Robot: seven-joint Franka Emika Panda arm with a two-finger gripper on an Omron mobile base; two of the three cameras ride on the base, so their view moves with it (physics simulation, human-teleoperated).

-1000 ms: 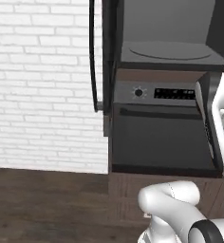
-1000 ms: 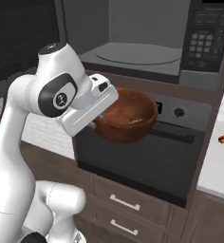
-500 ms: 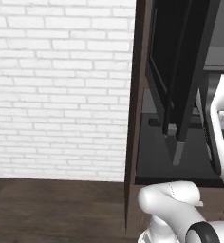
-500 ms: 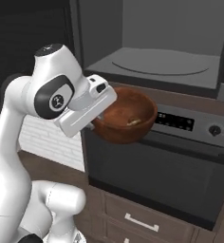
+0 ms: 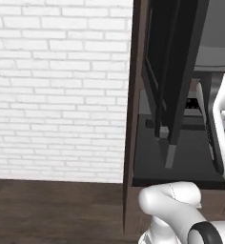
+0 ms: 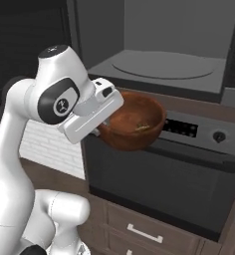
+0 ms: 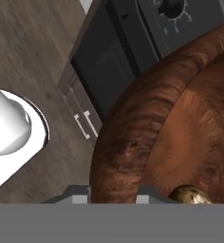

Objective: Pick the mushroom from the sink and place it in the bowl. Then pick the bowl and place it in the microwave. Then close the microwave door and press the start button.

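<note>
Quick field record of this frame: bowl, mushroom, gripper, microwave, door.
bowl: wooden bowl, held up in front of the oven, below the microwave opening
mushroom: small brown lump inside the bowl
gripper: gripper shut on the bowl's rim
microwave: microwave cavity open, turntable bare
door: microwave door swung open

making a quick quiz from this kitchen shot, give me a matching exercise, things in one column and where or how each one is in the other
Things:
1. bowl
2. mushroom
3. microwave
4. oven

Places or states:
A. lying inside the bowl
B. open, with its round plate bare
C. held up by the gripper, in front of the oven's control panel
D. below the microwave, door shut

Pairs: 1-C, 2-A, 3-B, 4-D
</note>
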